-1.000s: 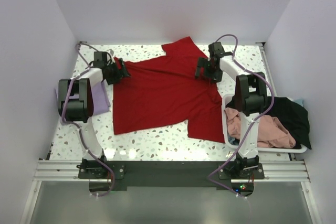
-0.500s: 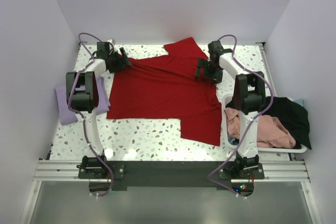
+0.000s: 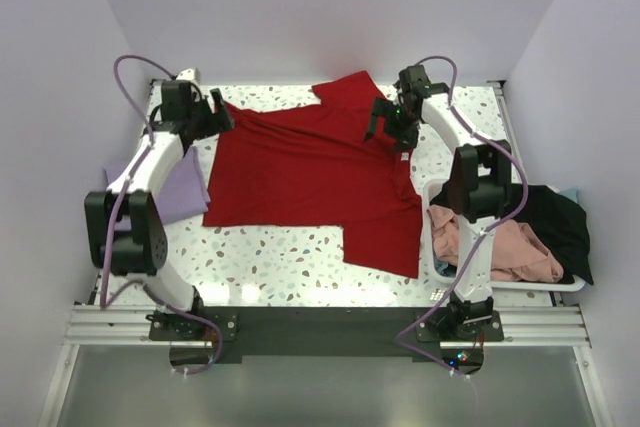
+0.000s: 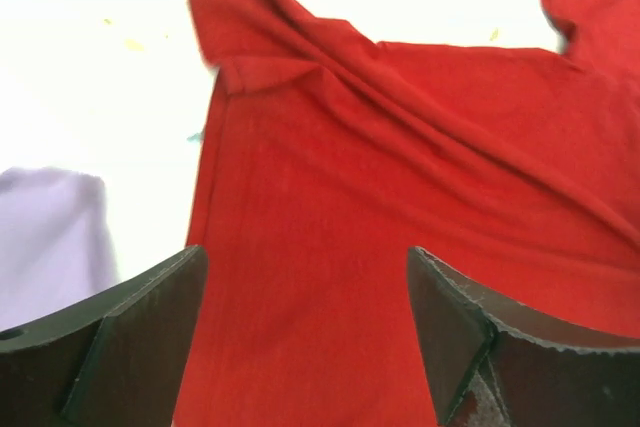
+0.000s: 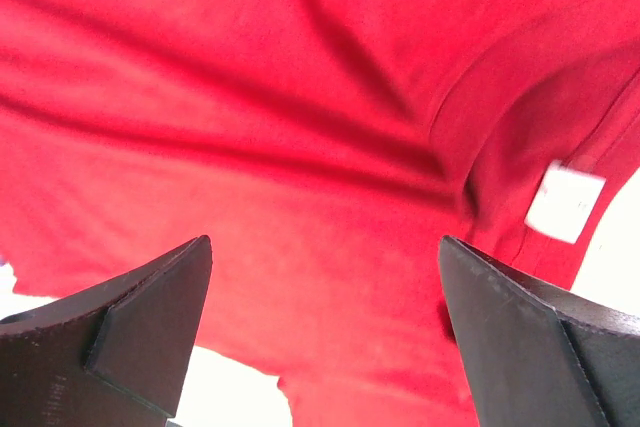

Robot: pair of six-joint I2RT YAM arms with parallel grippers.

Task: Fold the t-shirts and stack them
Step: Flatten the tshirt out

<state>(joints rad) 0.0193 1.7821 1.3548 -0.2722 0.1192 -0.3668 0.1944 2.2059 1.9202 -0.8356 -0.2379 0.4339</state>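
This is a robotics lab test cell, not a lived-in room. A speckled, brightly lit table [image 3: 290,257] is boxed in by plain pale wall panels [image 3: 320,7] on its left, far and right sides. Along the near edge, an aluminium rail [image 3: 110,325] and a dark base plate [image 3: 320,332] carry two white-and-black robot arms, the left arm [image 3: 150,162] and the right arm [image 3: 470,177], each trailing a looped purple cable [image 3: 125,77]. Small coloured lights [image 3: 458,359] glow by the right arm's base. The only household things are working material: a red t-shirt [image 3: 300,167] spread on the table, a lavender cloth on the left and a white basket [image 3: 520,286] of clothes on the right.
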